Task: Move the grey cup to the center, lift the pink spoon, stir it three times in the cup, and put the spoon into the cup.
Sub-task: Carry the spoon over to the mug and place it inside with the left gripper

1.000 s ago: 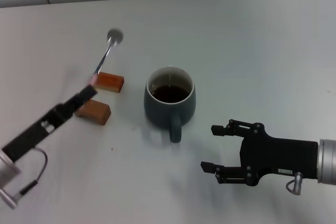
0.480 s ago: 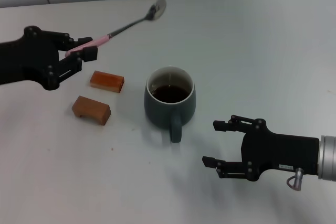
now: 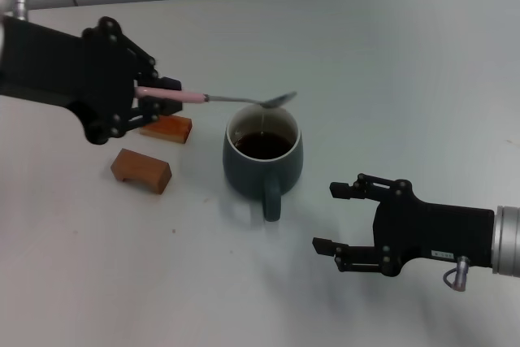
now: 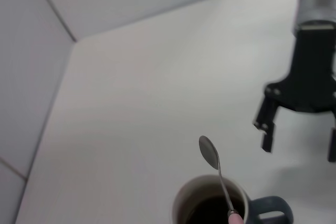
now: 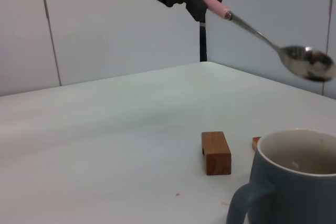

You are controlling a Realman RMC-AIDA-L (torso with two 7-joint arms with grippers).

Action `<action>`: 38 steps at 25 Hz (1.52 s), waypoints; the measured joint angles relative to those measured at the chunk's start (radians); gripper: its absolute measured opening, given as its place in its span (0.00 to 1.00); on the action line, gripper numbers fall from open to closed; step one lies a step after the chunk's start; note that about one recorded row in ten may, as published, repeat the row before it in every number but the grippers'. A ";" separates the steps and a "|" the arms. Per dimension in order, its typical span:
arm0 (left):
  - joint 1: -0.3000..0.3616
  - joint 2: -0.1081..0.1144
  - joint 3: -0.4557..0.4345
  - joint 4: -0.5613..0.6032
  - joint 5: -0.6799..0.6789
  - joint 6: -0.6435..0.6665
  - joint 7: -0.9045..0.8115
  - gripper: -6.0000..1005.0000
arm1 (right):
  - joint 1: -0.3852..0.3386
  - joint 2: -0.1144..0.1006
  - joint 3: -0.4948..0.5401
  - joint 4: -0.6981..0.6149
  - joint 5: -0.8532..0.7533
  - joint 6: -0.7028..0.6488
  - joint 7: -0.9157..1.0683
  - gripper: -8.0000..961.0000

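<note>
A: Where does everything stand?

B: The grey cup (image 3: 263,154) sits on the table (image 3: 390,62) near the middle, handle toward the near edge, dark liquid inside. The left gripper (image 3: 154,97) has its fingers clamped on the handle of the pink spoon (image 3: 219,99); the spoon is in the air, sloping bowl-down, its silver bowl hanging just over the cup's far rim.

A: And the other arm?

B: The right gripper (image 3: 345,219) waits to the near right of the cup, fingers spread and holding nothing, close to the handle but apart from it.

A: What could spoil things?

B: I judge the spoon's bowl is too near the rim. Lowered like that, its neck could strike the rim and shove or tip the cup, spilling liquid. The hold is far out on the handle, so it may swivel in the grip while stirring. The two brown blocks (image 3: 154,148) to the left lie under the arm; a low sweep could knock them.
</note>
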 joint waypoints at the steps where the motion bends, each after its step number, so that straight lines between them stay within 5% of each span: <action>1: -0.014 0.000 0.029 0.034 0.024 0.010 -0.017 0.14 | 0.000 0.000 0.000 0.000 0.000 0.000 0.000 0.85; 5: -0.087 -0.004 0.192 0.145 0.181 0.028 -0.071 0.14 | -0.005 0.000 -0.001 0.005 0.000 0.000 0.001 0.85; 10: -0.165 -0.011 0.271 0.152 0.295 0.039 -0.089 0.14 | -0.007 0.001 -0.002 0.010 0.000 0.000 -0.002 0.85; 38: -0.233 -0.012 0.563 0.120 0.579 -0.017 -0.091 0.15 | -0.005 0.000 -0.009 0.009 -0.006 -0.002 -0.004 0.85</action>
